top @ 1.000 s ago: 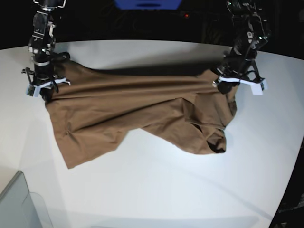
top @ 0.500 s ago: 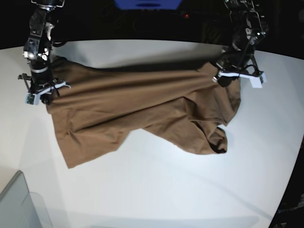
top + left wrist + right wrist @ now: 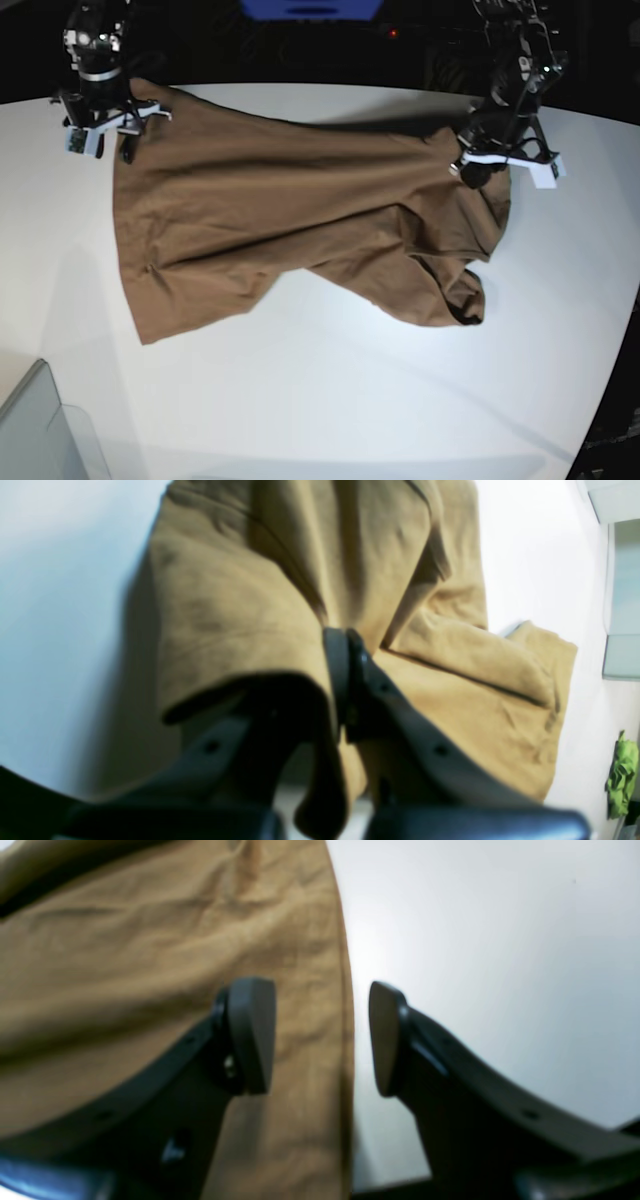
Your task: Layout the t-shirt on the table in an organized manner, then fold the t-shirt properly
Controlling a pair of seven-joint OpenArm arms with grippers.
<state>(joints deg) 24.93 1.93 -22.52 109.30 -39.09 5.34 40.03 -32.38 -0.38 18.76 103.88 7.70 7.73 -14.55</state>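
Observation:
The brown t-shirt point(image 3: 300, 220) lies spread and wrinkled across the white table point(image 3: 330, 400), one end bunched at the right point(image 3: 460, 295). My right gripper point(image 3: 115, 135) hovers at the shirt's far-left corner. In the right wrist view this gripper point(image 3: 320, 1037) stands open, with the t-shirt point(image 3: 150, 965) edge running beneath the gap and one finger point(image 3: 250, 1035) over the cloth. My left gripper point(image 3: 478, 168) is at the shirt's far-right end. Seen from the left wrist, it point(image 3: 345, 645) is shut on a fold of the t-shirt point(image 3: 250, 580).
A grey translucent bin corner point(image 3: 40, 430) sits at the near left, also seen in the left wrist view as the bin point(image 3: 620, 605). A green object point(image 3: 622, 775) lies near the table's edge. Dark space lies behind the table's curved far edge point(image 3: 320, 88).
My right gripper carried the shirt's left corner toward the far edge, then opened and let go. The left gripper stayed shut on the cloth, almost in place.

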